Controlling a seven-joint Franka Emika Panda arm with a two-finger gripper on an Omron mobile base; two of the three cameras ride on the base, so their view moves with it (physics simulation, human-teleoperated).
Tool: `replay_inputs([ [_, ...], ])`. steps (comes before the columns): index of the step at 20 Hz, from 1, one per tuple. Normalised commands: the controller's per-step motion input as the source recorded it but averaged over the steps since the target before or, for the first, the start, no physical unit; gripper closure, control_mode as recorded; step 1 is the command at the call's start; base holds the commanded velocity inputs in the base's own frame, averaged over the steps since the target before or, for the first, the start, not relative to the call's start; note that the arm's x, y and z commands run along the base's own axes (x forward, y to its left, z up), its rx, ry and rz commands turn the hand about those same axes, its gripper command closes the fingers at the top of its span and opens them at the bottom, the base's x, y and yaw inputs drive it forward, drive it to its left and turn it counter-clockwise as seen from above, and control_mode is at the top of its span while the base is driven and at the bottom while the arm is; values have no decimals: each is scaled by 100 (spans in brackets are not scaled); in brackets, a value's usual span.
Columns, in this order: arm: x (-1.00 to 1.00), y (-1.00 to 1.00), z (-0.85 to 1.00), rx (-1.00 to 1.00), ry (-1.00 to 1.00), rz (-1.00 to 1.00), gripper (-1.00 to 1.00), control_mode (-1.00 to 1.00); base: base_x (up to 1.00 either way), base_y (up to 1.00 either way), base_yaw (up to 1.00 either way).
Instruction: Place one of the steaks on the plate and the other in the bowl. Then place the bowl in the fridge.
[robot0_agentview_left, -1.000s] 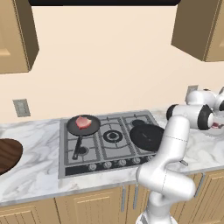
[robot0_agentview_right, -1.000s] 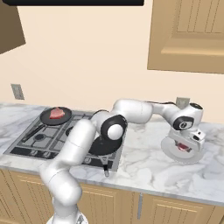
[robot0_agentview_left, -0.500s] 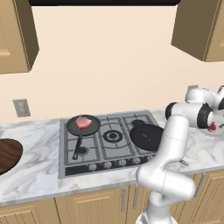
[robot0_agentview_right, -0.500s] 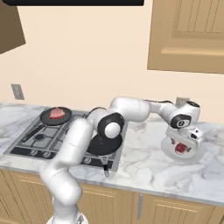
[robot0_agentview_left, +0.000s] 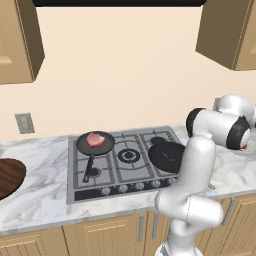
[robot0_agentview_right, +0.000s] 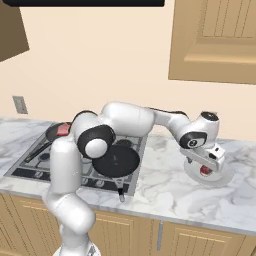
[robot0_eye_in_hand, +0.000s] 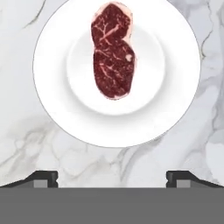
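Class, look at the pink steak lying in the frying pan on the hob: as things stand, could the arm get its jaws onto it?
Probably yes. The pink steak lies uncovered in the frying pan, nothing stands over it, and the gripper hangs open above the plate, holding nothing. It would have to swing across the hob.

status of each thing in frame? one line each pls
gripper: open, above the plate, holding nothing
dark marbled steak: lying flat on the plate, released
plate: on the marble counter, right of the stove
pale pink steak: in the left frying pan
left frying pan: on the stove's back-left burner
right frying pan: on the stove, empty
bowl: on the counter left of the stove, empty
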Motion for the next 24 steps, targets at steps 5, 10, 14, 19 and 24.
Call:
replay_inputs([
  [5,-53,53,35,-9,-3,-3,-100,-100,0,0,0],
  [10,-25,77,38,-1,-24,-5,-100,-100,0,0,0],
  [14,-9,100,57,0,-18,0,-100,-100,0,0,0],
  [19,-2,99,64,-7,1,1,-100,-100,0,0,0],
  [24,-3,96,53,-8,6,0,-100,-100,0,0,0],
])
